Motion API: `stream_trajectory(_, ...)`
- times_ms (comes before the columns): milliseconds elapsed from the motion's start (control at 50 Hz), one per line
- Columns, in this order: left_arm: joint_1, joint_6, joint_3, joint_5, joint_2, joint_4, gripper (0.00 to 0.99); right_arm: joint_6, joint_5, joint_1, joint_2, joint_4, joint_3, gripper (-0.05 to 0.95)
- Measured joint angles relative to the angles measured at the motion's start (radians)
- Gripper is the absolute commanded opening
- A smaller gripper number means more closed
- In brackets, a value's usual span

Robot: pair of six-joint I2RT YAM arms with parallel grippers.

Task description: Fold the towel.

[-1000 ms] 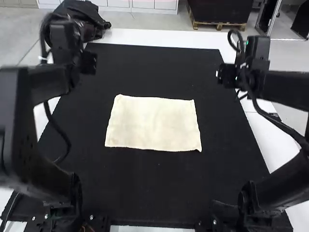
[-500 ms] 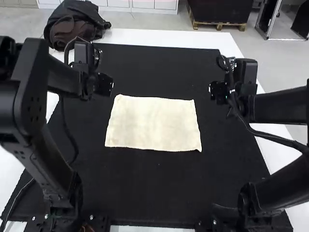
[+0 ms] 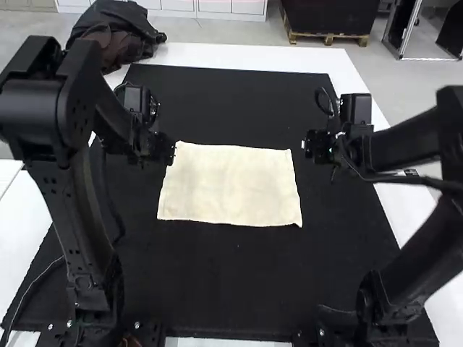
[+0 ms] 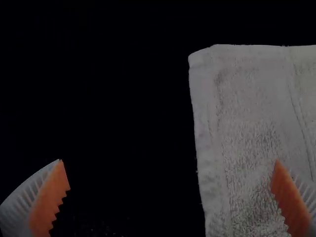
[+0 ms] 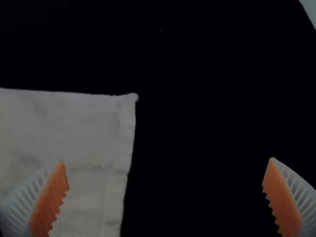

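- Midway between the side edges of the black mat (image 3: 239, 289), somewhat nearer its far edge than its near one: one towel (image 3: 230, 184), cream, spread flat as a rectangle, four corners counted. Whether one layer or more, can't tell.
- Under it all, one white tabletop (image 3: 253, 55), its border seen along the mat's far edge and both sides.
- Far left corner of the tabletop: one dark bundle (image 3: 123, 32), soft, crumpled, well apart from the towel.
- Arms, two: left arm (image 3: 90, 224) along the mat's left side, right arm (image 3: 427, 260) along its right.
- Grippers, two. Left gripper (image 3: 171, 153) at the towel's far left corner; right gripper (image 3: 307, 144) just beside the far right corner, toward the mat's right edge.
- Left wrist view: left gripper (image 4: 169, 161) spread wide, two white ribbed fingers, two orange pads (image 4: 289, 197). One finger in line with the towel, one with the dark mat. One towel corner in sight. Nothing pinched.
- Right wrist view: right gripper (image 5: 167, 160) likewise spread wide, two fingers, two orange pads. Again one finger in line with the towel, the other with the mat. One towel corner, a small nub at its tip. Nothing pinched.
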Motion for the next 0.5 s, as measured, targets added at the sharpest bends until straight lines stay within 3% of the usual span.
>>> stream_trajectory(180,0.000,-0.020,0.033,0.035,0.049,0.016,0.959,0.027,-0.042,0.018,0.095,0.001,0.048,0.91)
stream_trajectory(500,0.000,-0.026,0.095,0.052,0.170,0.017,0.959,0.051,-0.078,0.039,0.246,0.026,0.133,0.91)
